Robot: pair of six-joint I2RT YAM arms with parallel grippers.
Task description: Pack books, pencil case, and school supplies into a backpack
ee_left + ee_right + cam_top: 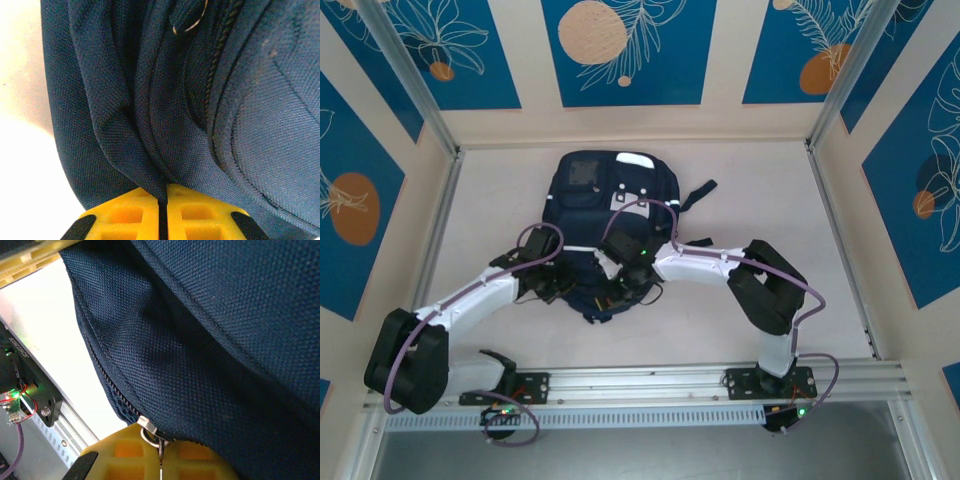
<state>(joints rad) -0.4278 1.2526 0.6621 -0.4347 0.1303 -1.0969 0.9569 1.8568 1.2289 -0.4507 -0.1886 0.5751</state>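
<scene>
The navy backpack [610,215] lies flat in the middle of the table, its lower end toward the arms. My left gripper [557,287] sits at the backpack's near left corner, and its yellow fingers [130,215] are shut on a fold of the navy fabric [150,165]. At the near edge my right gripper [632,283] is shut on the metal zipper pull [150,432], with the zipper teeth [107,372] running up to the left. The books, pencil case and school supplies are out of view.
An aluminium rail [650,385] runs along the near edge, carrying both arm bases. Upright frame posts [410,80] stand at the back corners and patterned walls close in the sides. A dark strap [698,193] trails off the backpack's right side.
</scene>
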